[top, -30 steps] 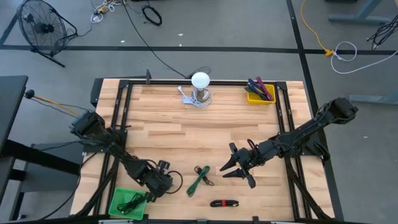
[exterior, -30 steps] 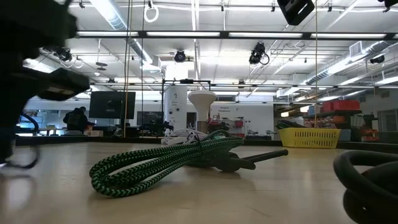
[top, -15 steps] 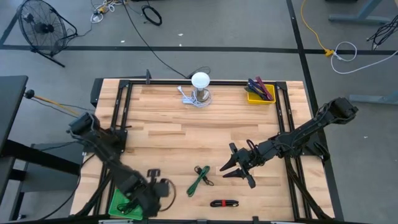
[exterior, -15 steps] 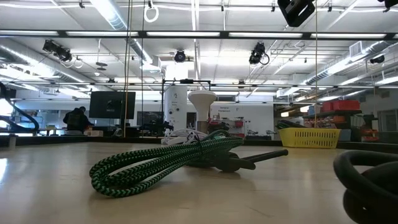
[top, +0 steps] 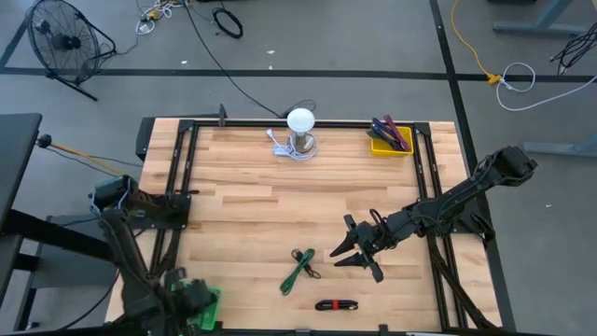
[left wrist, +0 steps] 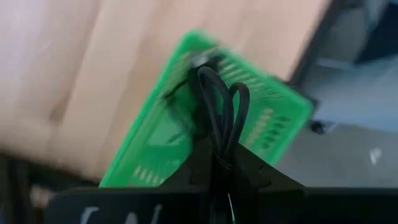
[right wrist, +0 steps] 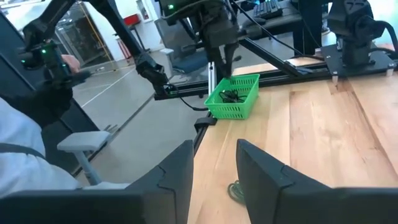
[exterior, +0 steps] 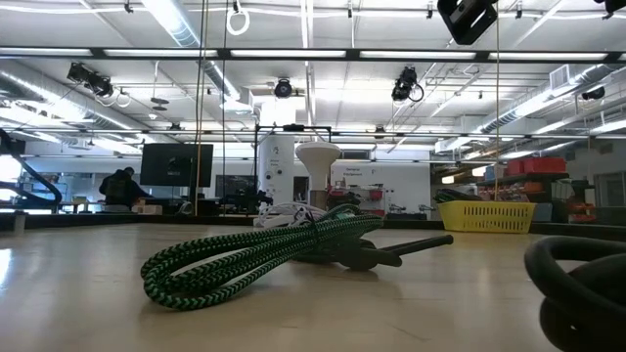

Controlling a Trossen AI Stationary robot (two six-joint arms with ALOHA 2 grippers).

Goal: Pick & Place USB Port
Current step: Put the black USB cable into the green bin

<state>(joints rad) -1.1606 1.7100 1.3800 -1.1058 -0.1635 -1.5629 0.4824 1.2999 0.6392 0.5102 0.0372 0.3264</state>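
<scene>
Green plastic basket (top: 198,306) sits at the table's near left corner, and the left gripper (left wrist: 219,163) hangs over it with its fingers pinched tight on a looped black cable (left wrist: 222,112), whose loops dangle just above the basket's floor where another dark cable already lies. Toward the table's middle, the right gripper (top: 353,254) hovers with its fingers spread and nothing between them, beside a coiled green braided cable (top: 298,270) and near a small black and red cable (top: 336,304) on the wooden table (top: 242,205).
</scene>
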